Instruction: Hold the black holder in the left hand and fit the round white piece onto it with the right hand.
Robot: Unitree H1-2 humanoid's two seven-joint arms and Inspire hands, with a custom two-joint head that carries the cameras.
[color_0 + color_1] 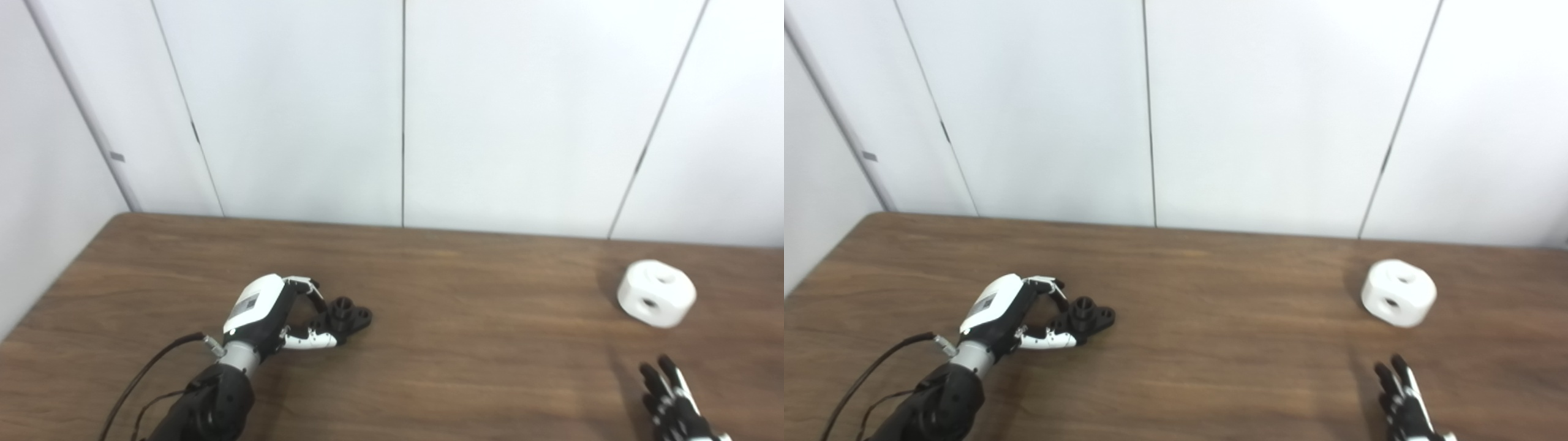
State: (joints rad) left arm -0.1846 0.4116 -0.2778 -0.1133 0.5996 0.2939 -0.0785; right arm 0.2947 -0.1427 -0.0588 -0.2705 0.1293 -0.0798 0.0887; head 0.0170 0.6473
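Black holder (348,315) sits on the wooden table (465,343) toward the left of the scene, a small dark part with a short upright collar and a flat flange showing a hole on its right end. Right up against it is the left hand (272,315), its white-backed palm turned on edge and its fingers (308,288) curled over the far side of the holder while the thumb (309,340) reaches along the near side, so the part lies between them; the tips look to be touching it, though from where I stand I cannot say the grip has closed, and the holder is down on the wood, not lifted. A black cable runs back along the dark forearm toward the bottom edge. Well away to the right, near the back edge of the table, rests the round white piece (656,293), a squat, rounded block tipped slightly, with a dark hole in its front face and a shallower recess on top; it throws a soft shadow to its left. Nothing touches it. Nearer to me and just below it, the right hand (674,401) pokes up from the bottom right corner, fingers spread and pointing upward toward the piece, holding nothing and clearly apart from it. Behind the table stands a plain white panelled wall (404,110).
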